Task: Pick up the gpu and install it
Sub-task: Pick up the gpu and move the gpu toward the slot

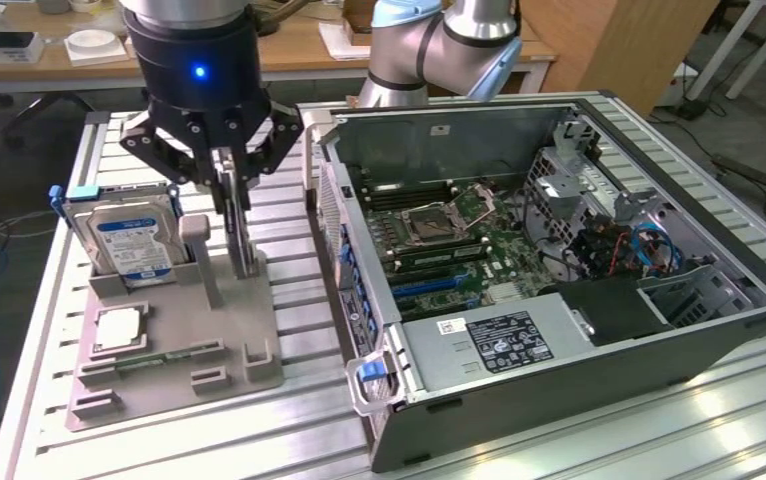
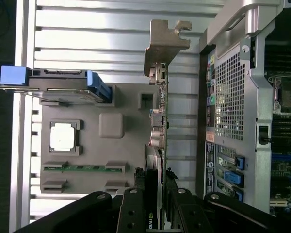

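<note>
GPU point(image 1: 243, 250), a thin flat brownish-green circuit card w/ silver metal end bracket, stands on its long edge in a slot of the grey plastic holder plate point(image 1: 223, 330). That's on the exterior view's left of the open black-and-silver PC case point(image 1: 557, 400).

We read the step in hand as the pick. The black two-finger tool point(image 1: 232, 200) is straight above the card, fingers pressed in on both faces, pinching its upper edge. In the wrist view the card point(image 2: 159, 121) runs edge-on away from the tool point(image 2: 154, 182), bracket at the far end. So the grip appears to sit toward the end opp. the bracket, not mid-card.

To do this well, we'd say:
- Pull straight up along the slot, no twist. An off-centre hold could prob. let the bracket end droop or bind.
- Keep the card vertical & clear of the boxy silver hard drive w/ blue label point(image 1: 130, 240), near it in the same holder.
- Pressure belongs on the board/cooler faces, not the connector edge.

Whether the bottom edge is out of the slot we can't tell; it looks about slot level. Holder & case both sit on the silver slatted tabletop point(image 1: 703, 420).
</note>
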Robot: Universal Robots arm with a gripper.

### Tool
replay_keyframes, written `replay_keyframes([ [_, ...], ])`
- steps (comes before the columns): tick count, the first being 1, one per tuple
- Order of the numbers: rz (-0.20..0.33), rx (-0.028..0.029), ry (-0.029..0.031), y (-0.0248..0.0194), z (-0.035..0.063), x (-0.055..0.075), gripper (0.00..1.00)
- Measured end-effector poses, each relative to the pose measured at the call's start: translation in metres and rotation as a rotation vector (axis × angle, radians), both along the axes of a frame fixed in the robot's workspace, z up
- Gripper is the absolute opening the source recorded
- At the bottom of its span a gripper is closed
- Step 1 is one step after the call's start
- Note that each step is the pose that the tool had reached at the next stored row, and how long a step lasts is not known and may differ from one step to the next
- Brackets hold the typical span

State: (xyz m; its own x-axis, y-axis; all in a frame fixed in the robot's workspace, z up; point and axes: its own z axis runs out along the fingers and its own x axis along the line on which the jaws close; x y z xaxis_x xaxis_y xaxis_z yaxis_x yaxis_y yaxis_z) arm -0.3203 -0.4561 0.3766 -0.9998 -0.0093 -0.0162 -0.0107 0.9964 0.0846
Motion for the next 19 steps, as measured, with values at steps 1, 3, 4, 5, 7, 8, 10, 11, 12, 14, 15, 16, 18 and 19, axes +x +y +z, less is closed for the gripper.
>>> replay_keyframes([
  [1,0.000,0.0002,0.0000,0.0000,0.0016,0.000,0.26],
  [3,0.000,0.0008,0.0000,0.0000,0.0049,0.000,0.26],
  [4,0.000,0.0013,-0.0001,0.0000,0.0063,0.000,0.26],
  [5,0.000,0.0015,0.0000,0.0000,0.0078,0.000,0.26],
  [7,0.000,0.0021,-0.0001,0.0000,0.0108,0.000,0.26],
  [8,0.000,0.0024,0.0000,0.0000,0.0122,0.000,0.26],
  [10,0.000,0.0028,0.0000,0.0000,0.0152,0.000,0.26],
  [11,0.000,0.0032,0.0000,0.0000,0.0167,0.000,0.26],
  [12,0.000,0.0036,0.0000,0.0000,0.0183,0.000,0.26],
  [14,0.000,0.0042,0.0000,0.0000,0.0217,0.000,0.26],
  [15,0.000,0.0045,-0.0001,0.0000,0.0234,0.000,0.26],
  [16,0.000,0.0048,-0.0001,0.0000,0.0251,0.000,0.26],
  [18,0.000,0.0054,0.0000,0.0000,0.0285,0.000,0.26],
  [19,0.000,0.0057,0.0000,0.0000,0.0303,0.000,0.26],
])
